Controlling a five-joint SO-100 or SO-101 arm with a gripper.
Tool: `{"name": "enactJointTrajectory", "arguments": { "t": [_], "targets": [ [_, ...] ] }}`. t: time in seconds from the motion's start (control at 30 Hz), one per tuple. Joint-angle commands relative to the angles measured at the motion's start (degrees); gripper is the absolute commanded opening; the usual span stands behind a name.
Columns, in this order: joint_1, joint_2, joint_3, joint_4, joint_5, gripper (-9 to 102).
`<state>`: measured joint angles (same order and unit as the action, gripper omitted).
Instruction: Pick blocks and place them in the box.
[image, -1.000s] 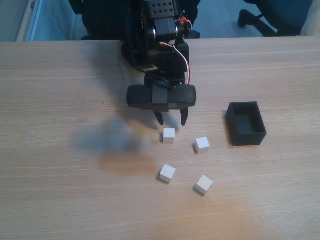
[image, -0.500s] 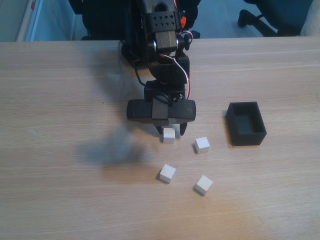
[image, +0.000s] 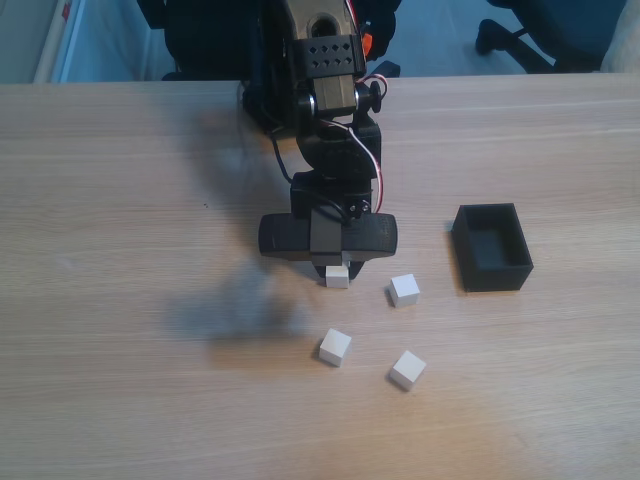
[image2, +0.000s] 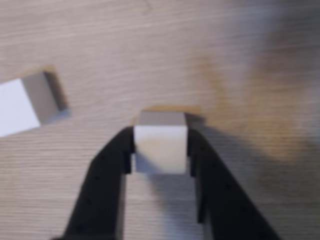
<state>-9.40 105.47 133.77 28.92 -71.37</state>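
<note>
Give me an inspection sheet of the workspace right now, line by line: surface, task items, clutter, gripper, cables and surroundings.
Surface: light wooden table, bare apart from the job's things.
Job's things: four white blocks; one sits between the gripper's fingers, the other three lie loose on the table. Black box at right in the fixed view, nothing seen inside.
Clutter: nothing seen.
Gripper: gripper is down at the table, fingers close against both sides of the block; block not lifted.
Cables: red and white wires along the arm.
Surroundings: dark chair bases on the floor behind the table.
</note>
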Motion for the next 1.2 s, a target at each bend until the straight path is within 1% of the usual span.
{"name": "enactJointTrajectory", "arguments": {
  "t": [0.0, 0.13, 0.3, 0.43, 0.57, 0.8, 1.0, 1.17],
  "targets": [
    [0.6, 1.1, -2.9, 0.3, -0.5, 0],
    [-1.0, 5.3, -3.0, 3.1, -0.2, 0],
    [-7.8, 11.3, -5.5, 10.2, 1.2, 0],
    [-14.9, 12.6, -11.4, 16.3, 4.0, 0],
    [-20.7, 9.7, -20.0, 20.0, 7.4, 0],
    [-27.5, 1.8, -34.7, 24.0, 11.2, 0],
    [-29.7, -3.7, -40.6, 25.0, 12.3, 0],
    [-30.1, -5.1, -41.6, 25.4, 13.2, 9]
  ]
}}
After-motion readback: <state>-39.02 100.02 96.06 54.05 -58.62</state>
